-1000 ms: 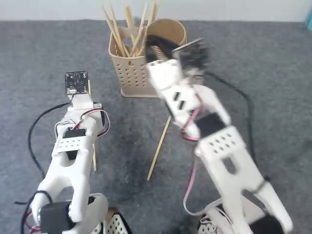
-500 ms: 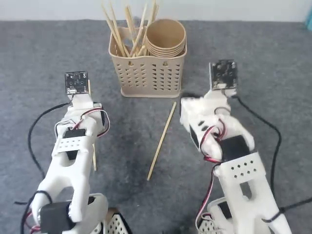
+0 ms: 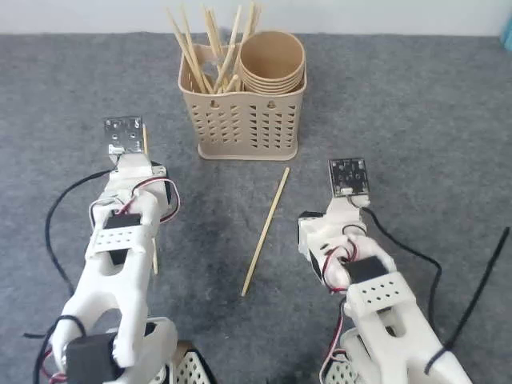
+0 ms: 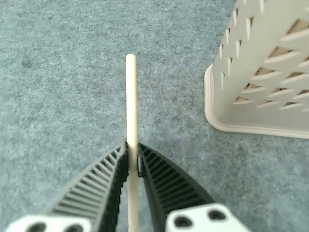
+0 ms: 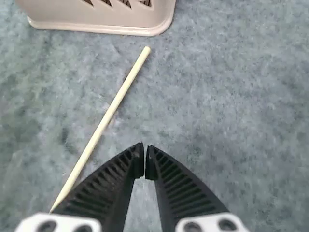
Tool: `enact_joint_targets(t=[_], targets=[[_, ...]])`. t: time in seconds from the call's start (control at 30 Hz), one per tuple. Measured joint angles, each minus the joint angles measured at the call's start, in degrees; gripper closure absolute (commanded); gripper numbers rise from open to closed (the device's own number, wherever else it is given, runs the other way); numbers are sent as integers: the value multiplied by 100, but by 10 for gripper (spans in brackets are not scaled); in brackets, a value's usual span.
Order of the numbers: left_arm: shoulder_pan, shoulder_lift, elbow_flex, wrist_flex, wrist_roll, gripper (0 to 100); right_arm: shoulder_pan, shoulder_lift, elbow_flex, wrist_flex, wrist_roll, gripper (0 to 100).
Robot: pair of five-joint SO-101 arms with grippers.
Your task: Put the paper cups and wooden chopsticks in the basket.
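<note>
High view: the basket (image 3: 240,124) stood ahead, holding stacked paper cups (image 3: 272,60) and bundled chopsticks (image 3: 214,80); a loose chopstick (image 3: 265,231) lay on the carpet (image 3: 432,120) between my left arm (image 3: 120,240) and right arm (image 3: 360,280). Left wrist view: my left gripper (image 4: 133,157) was clamped on a held chopstick (image 4: 130,101) projecting beyond it, with the basket (image 4: 260,72) ahead and aside. Right wrist view: my right gripper (image 5: 144,162) was closed tight on nothing; the loose chopstick (image 5: 108,116) lay just beside it.

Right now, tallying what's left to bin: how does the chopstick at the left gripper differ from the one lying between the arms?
The left chopstick is clamped in the left gripper; the middle chopstick lies loose on the carpet. The left one runs along its arm; the middle one slants toward the basket. Both are pale wood, outside the basket.
</note>
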Motion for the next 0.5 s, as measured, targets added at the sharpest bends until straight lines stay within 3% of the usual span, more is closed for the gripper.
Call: enact_joint_targets(t=[0.3, 0.5], targets=[[0, -9, 97, -1433, -18, 987, 0, 0, 149, -422, 466, 978], [0, -9, 97, -3121, -26, 987, 0, 0, 149, -422, 492, 978]])
